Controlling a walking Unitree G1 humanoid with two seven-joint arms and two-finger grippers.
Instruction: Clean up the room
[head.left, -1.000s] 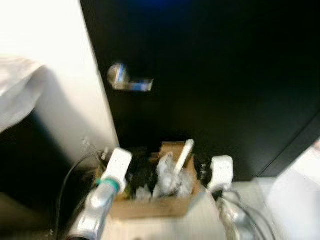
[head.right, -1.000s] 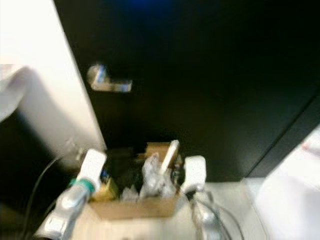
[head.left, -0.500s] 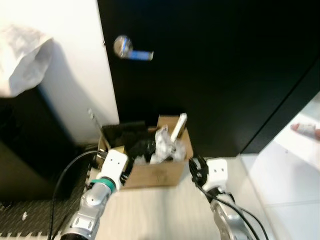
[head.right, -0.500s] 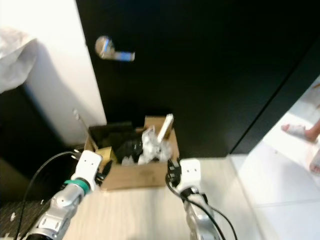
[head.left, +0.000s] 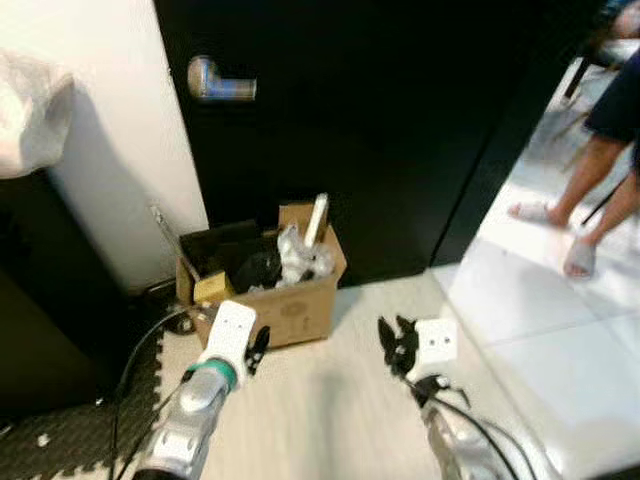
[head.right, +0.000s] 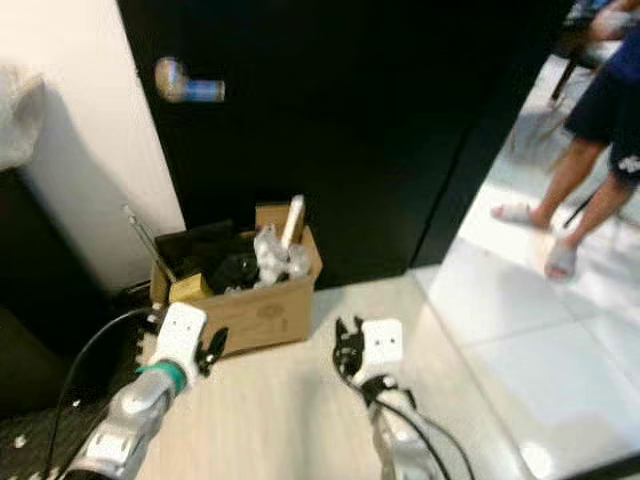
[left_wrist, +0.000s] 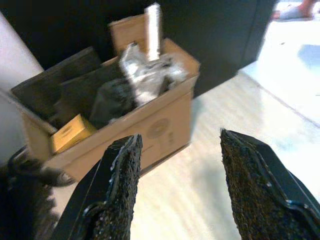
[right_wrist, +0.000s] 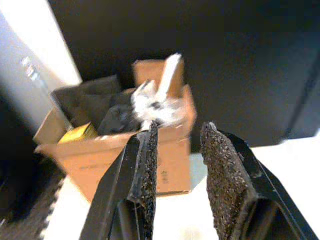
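Cardboard box (head.left: 270, 290): on the pale wood floor (head.left: 330, 400), against the foot of the black door (head.left: 380, 130), beside the white wall (head.left: 110, 130); flaps up.
Box contents: crumpled clear plastic (left_wrist: 147, 75), a black bundle (left_wrist: 112, 100), a yellow packet (left_wrist: 70, 137), a pale stick (left_wrist: 152, 25) standing upright at the back edge.
Left gripper (left_wrist: 177, 192): fingers spread wide, holding nothing, low over the floor just before the box front.
Right gripper (right_wrist: 180, 185): fingers a narrow gap apart, holding nothing, pointed at the box.
Door handle (head.left: 215, 80): silver lever above the box.
Person's legs (head.left: 590, 200): standing on white tile (head.left: 540, 320), well apart from the box.
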